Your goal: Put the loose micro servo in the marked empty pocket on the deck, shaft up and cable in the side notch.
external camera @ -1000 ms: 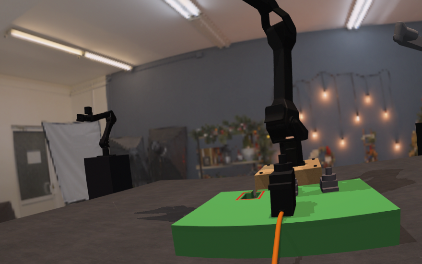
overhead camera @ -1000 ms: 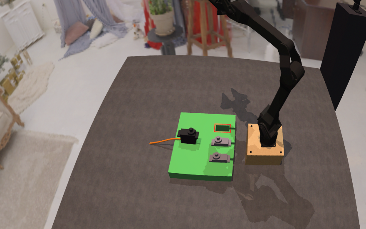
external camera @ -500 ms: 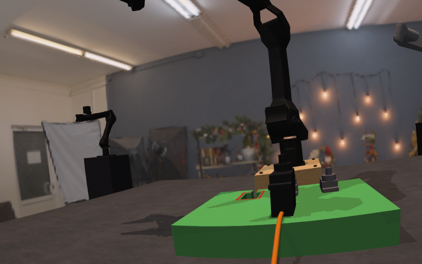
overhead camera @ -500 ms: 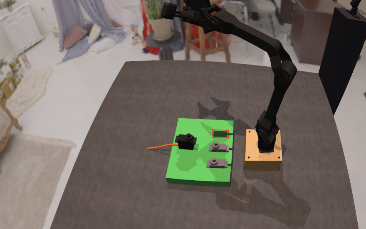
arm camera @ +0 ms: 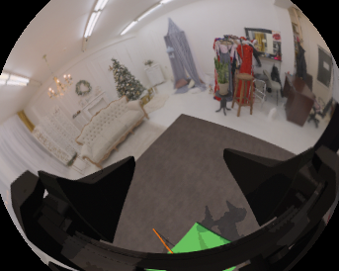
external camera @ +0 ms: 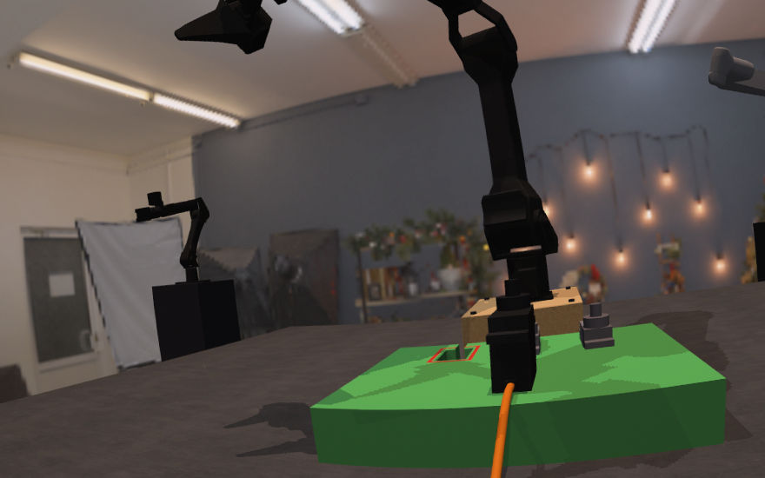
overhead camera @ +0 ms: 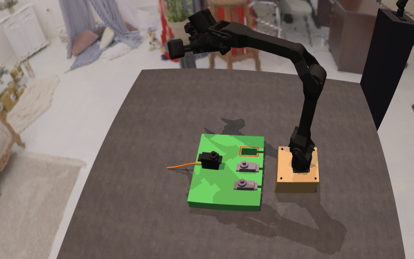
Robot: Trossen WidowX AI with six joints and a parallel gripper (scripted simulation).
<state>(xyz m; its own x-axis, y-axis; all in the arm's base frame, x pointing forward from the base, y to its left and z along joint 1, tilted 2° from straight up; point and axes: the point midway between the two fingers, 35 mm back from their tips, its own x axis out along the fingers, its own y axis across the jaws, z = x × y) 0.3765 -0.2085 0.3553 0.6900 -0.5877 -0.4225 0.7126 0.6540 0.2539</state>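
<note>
The loose black micro servo (overhead camera: 210, 161) (external camera: 511, 355) stands upright on the left part of the green deck (overhead camera: 208, 192) (external camera: 374, 436), its shaft pointing up. Its orange cable (overhead camera: 183, 165) (external camera: 499, 433) (arm camera: 162, 240) runs out past the deck's left edge. A red outline (overhead camera: 249, 147) (external camera: 449, 361) marks the empty pocket at the deck's far right corner in the top view, with a side notch (overhead camera: 260, 151) toward the arm's base. My gripper (arm camera: 180, 156) is open and empty, high above the table and away from the servo. The wrist view shows only part of the deck.
Two grey servos (overhead camera: 247, 166) (overhead camera: 245, 184) sit in the deck in a row beside the pocket; one (external camera: 596, 333) shows plainly in the exterior view, the other is mostly hidden. The arm stands on a wooden block (overhead camera: 297, 187) (external camera: 557, 317) just right of the deck.
</note>
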